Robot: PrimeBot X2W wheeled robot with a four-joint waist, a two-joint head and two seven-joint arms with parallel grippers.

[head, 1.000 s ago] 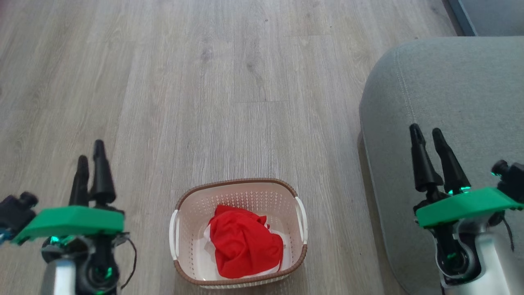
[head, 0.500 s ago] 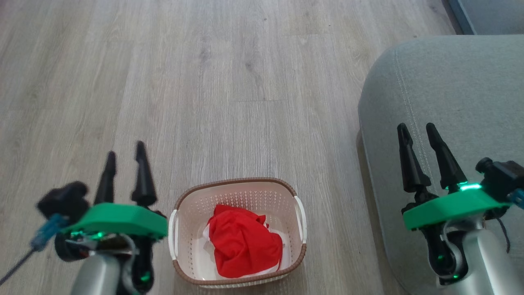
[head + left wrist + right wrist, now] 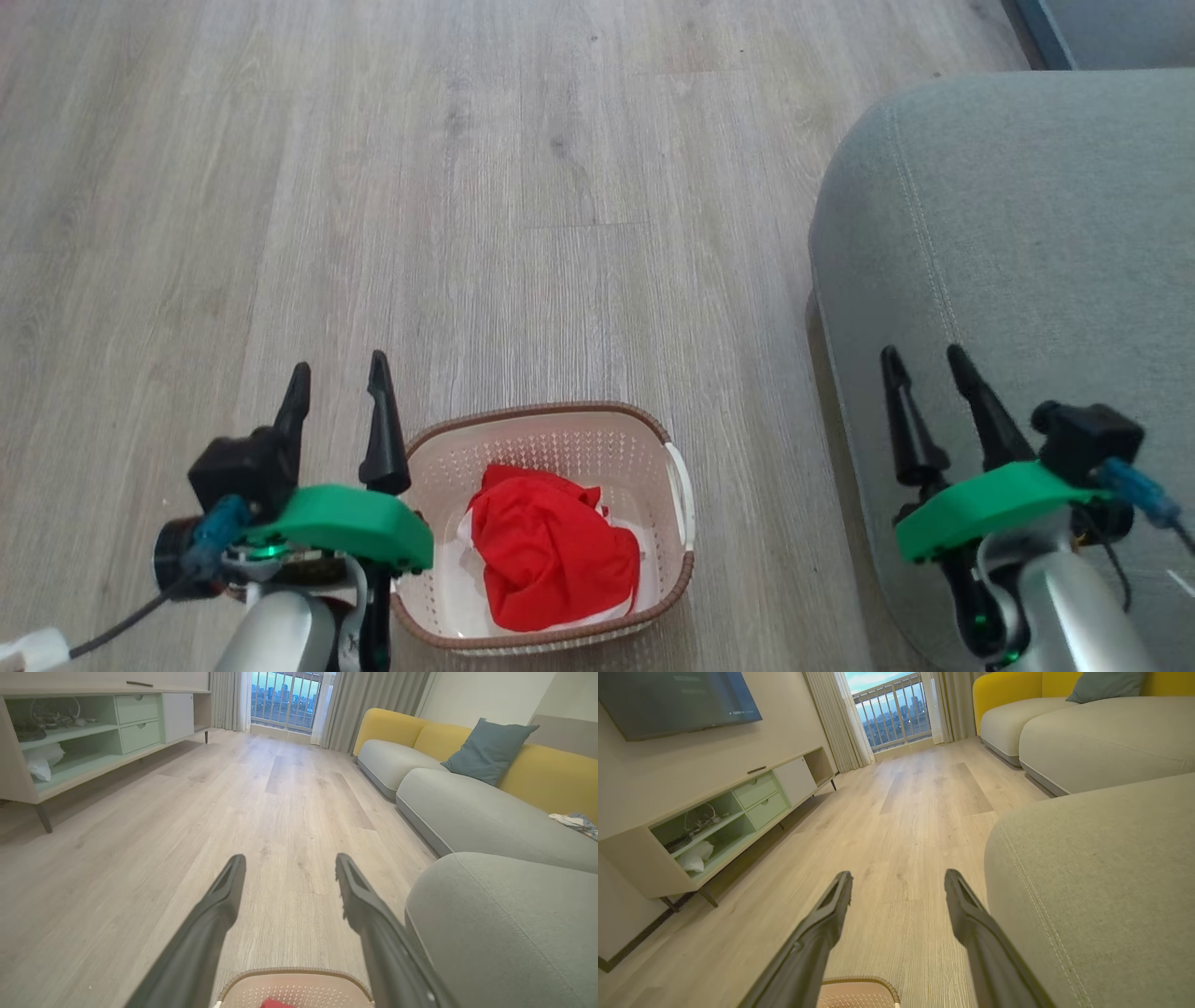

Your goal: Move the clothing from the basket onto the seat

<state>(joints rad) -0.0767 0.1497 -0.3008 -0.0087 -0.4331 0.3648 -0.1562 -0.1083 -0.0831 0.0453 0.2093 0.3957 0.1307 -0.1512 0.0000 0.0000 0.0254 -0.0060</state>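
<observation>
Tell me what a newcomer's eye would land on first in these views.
The bright red clothing bunched in the cream basket on the wooden floor, bottom centre of the head view, grabs the eye first. Next comes the big grey-green seat at the right. The left pincer near the basket's left rim and the right pincer at the seat's edge both stand open, holding nothing.

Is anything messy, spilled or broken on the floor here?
Nothing looks broken or spilled. The red clothing lies crumpled in a heap inside the basket, which sits upright on the wooden floor near the grey seat. The left pincer and right pincer are open, holding nothing.
</observation>
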